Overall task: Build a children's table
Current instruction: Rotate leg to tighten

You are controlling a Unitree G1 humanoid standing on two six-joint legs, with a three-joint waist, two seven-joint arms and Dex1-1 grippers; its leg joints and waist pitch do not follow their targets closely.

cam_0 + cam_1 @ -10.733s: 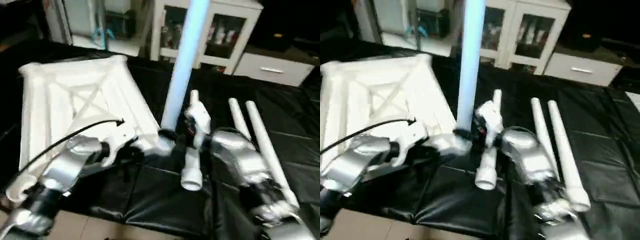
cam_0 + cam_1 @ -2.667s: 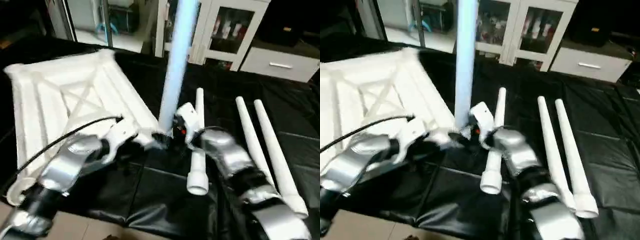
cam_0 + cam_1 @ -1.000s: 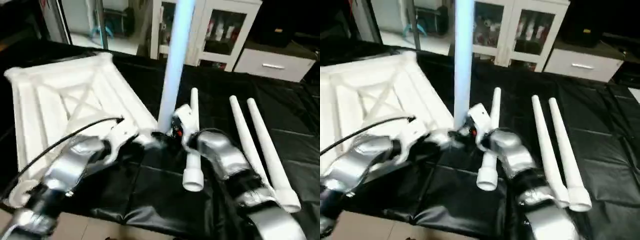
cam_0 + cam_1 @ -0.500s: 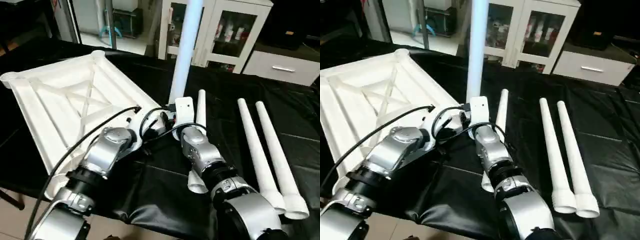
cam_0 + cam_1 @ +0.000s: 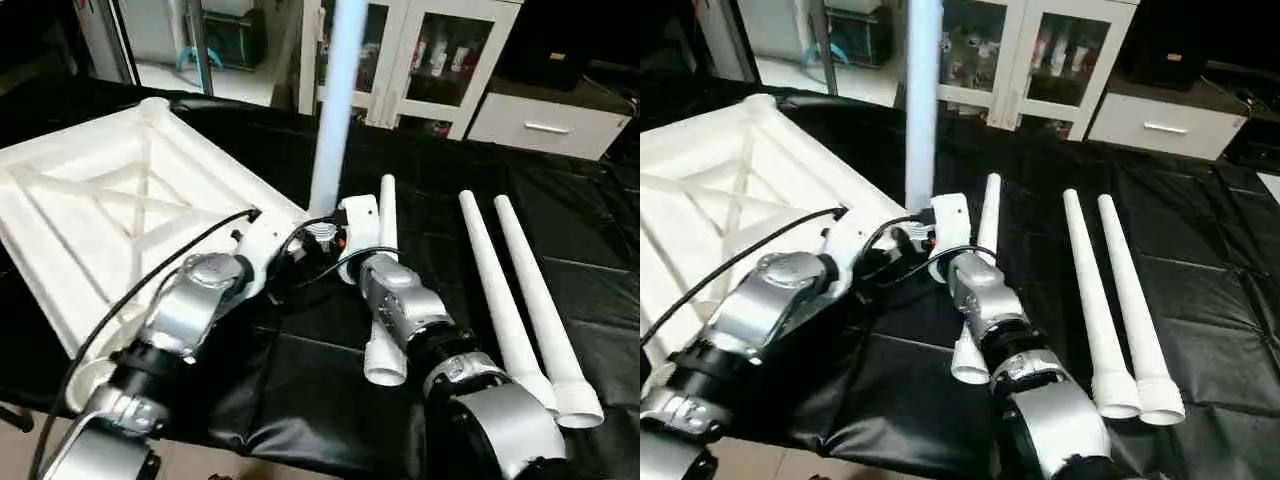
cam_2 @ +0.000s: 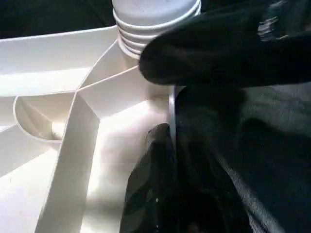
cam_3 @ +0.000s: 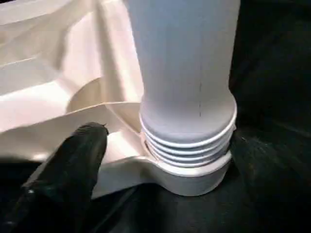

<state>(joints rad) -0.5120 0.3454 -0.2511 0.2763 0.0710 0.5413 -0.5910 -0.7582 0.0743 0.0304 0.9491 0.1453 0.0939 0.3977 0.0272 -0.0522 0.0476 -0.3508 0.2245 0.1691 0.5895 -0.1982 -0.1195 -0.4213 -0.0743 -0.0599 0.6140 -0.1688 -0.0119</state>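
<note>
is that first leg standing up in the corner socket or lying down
Standing. The leg rises upright from the tabletop, its ribbed end seated in the corner socket; three other legs lie flat.

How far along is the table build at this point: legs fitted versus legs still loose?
One leg stands upright in a corner socket of the upside-down tabletop. Both tools sit at that corner: the left tool shut on the tabletop's edge, the right tool beside the leg's ribbed base. Three legs lie loose on the black table, still unfitted.
</note>
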